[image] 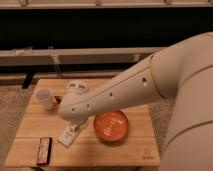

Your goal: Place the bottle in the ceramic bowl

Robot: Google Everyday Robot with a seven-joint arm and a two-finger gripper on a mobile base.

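The bottle (76,88) is a small white oblong with dark print. It lies at the front left of the wooden table (125,150), in plain view. The ceramic bowl (111,125) is orange, round and glossy and stands at the table's middle front, with nothing in it. My gripper (74,128) hangs below the wrist, left of the bowl and well above the bottle. The arm reaches in from the right and crosses above the bowl's far rim.
A white cup (44,98) stands at the table's back left, with a small red thing (58,99) beside it. A dark remote-like thing (44,150) lies at the front left edge. A low shelf and dark wall run behind the table.
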